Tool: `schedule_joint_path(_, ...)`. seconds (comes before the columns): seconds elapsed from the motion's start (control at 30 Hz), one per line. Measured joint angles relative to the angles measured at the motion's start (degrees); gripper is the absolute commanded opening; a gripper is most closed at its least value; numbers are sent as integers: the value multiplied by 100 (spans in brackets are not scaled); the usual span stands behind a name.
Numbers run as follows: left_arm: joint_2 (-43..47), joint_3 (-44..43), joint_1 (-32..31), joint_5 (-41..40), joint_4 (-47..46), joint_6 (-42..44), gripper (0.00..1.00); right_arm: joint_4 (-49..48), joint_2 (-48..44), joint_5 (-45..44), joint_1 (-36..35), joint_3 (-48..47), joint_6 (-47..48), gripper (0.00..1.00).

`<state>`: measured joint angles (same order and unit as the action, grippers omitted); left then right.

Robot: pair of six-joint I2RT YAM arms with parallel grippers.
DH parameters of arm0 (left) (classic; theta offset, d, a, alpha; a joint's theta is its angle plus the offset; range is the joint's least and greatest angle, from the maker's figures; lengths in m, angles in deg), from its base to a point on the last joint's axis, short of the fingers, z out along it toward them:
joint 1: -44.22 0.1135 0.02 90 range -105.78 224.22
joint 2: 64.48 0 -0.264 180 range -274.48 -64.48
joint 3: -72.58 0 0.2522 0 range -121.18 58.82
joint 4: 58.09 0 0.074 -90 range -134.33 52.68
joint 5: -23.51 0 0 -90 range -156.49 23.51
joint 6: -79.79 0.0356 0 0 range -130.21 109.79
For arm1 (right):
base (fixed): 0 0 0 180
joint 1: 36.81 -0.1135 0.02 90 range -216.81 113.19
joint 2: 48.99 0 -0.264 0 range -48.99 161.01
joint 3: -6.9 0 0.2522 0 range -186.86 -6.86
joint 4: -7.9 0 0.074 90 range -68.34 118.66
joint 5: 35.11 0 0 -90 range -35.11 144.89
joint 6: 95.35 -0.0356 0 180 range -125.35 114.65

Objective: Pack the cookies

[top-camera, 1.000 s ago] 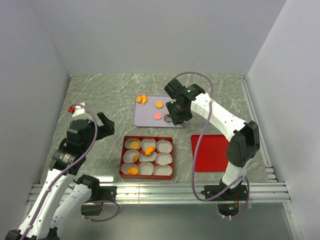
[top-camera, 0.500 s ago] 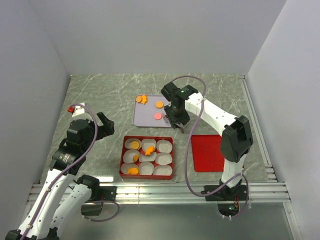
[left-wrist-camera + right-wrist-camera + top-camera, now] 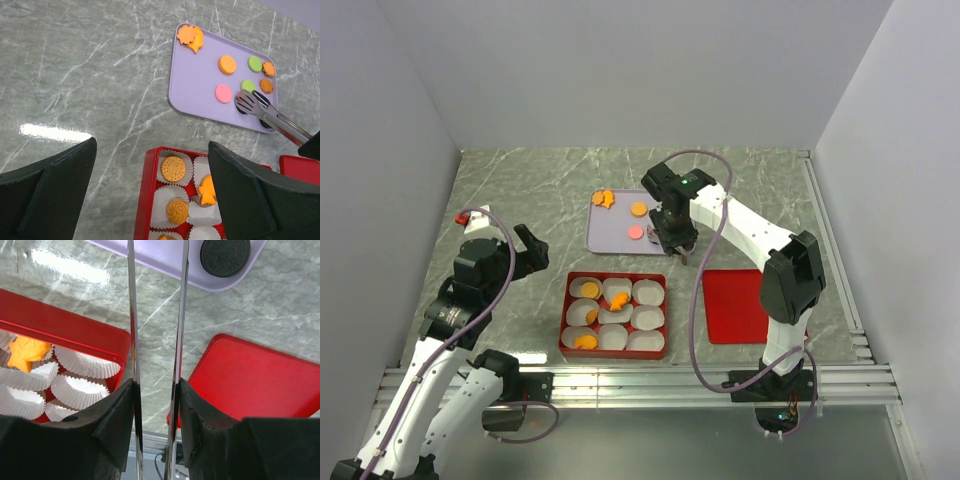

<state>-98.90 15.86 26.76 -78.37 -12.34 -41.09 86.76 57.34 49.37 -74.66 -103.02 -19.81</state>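
Observation:
A lavender tray (image 3: 610, 236) holds loose cookies: orange shapes (image 3: 604, 198), an orange disc (image 3: 638, 209) and a pink disc (image 3: 635, 232). The left wrist view adds green discs (image 3: 255, 63) and small orange ones (image 3: 266, 86) on the tray (image 3: 195, 80). My right gripper (image 3: 674, 236) is shut on metal tongs (image 3: 270, 116), whose tips rest over the tray's right part by the pink disc (image 3: 223, 93). In the right wrist view (image 3: 156, 390) the tong arms (image 3: 131, 315) run out of frame; a black cookie (image 3: 225, 255) lies on the tray corner. My left gripper (image 3: 526, 250) is open and empty.
A red box (image 3: 565, 318) of white paper cups stands in front of the tray; some cups hold orange cookies (image 3: 173, 168). A flat red lid (image 3: 738, 305) lies to its right. The red box rim (image 3: 65, 330) and the lid (image 3: 250, 380) flank the tongs.
My right gripper with the tongs has shifted slightly left over the tray's right edge and its wrist has turned. The left arm has not moved.

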Motion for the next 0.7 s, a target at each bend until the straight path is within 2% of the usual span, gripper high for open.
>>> schedule_joint_path(0.23,-142,-7,0,-326,125,-142,99,188,-114,98,0,-551,-109,37)
schedule_joint_path(0.4,-389,-24,0,-511,282,-236,99,229,-538,313,0,-940,-164,36)
schedule_joint_path(0.57,-693,-79,0,-542,293,-275,99,308,-1036,597,-15,-953,-240,36)
schedule_joint_path(0.7,-846,-79,0,-254,223,-173,99,280,-1589,896,-103,-605,-236,36)
